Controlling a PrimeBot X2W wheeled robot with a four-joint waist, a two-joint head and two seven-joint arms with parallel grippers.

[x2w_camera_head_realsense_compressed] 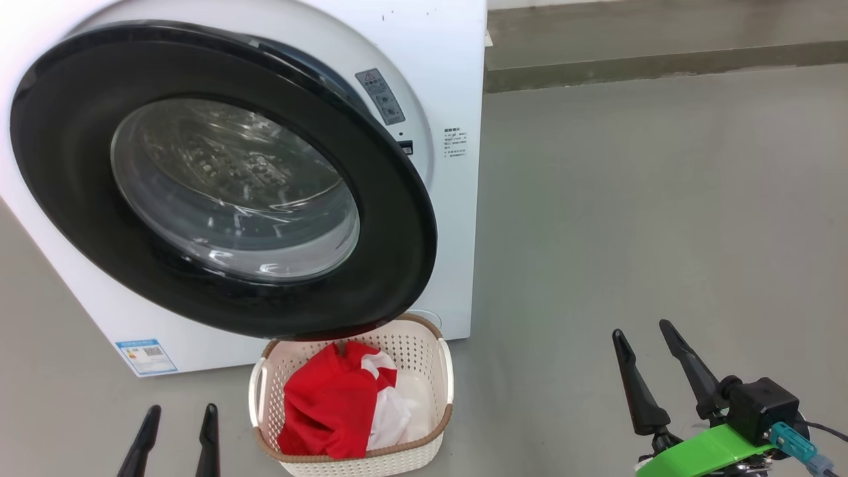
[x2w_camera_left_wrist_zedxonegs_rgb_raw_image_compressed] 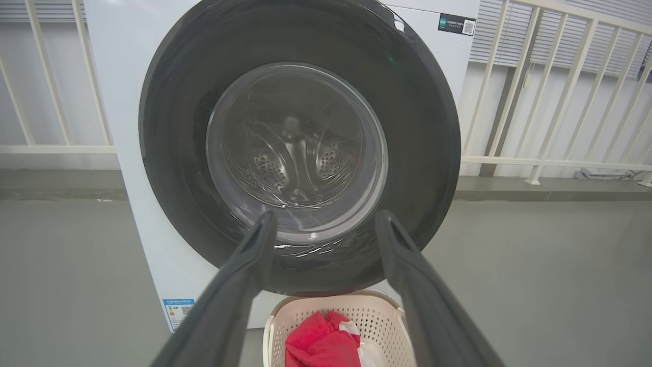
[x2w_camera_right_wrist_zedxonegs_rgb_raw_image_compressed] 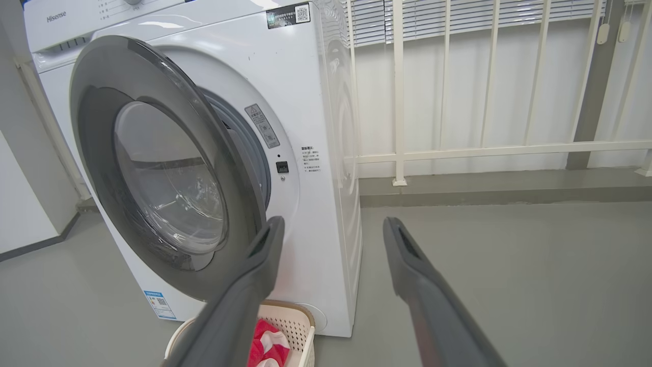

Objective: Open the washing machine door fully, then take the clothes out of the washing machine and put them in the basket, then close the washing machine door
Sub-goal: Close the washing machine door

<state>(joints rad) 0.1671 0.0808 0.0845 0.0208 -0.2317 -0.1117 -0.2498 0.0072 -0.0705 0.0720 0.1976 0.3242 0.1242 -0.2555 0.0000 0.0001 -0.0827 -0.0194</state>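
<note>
The clothes [x2w_camera_head_realsense_compressed: 331,397] lie in the basket [x2w_camera_head_realsense_compressed: 414,344] just right of the left gripper [x2w_camera_head_realsense_compressed: 182,409], whose fingers stand spread and empty, beneath the washing machine door [x2w_camera_head_realsense_compressed: 391,218] hanging ajar ahead of it, with the right gripper [x2w_camera_head_realsense_compressed: 641,329] equally splayed and empty farther right.

The washing machine door [x2w_camera_head_realsense_compressed: 392,265] stands ajar: only a narrow gap (latch side) separates it from the washing machine [x2w_camera_head_realsense_compressed: 437,59] front. Its lower rim overhangs the basket [x2w_camera_head_realsense_compressed: 411,351] rear; the basket front is accessible from above. Open floor [x2w_camera_head_realsense_compressed: 662,218] lies right.
</note>
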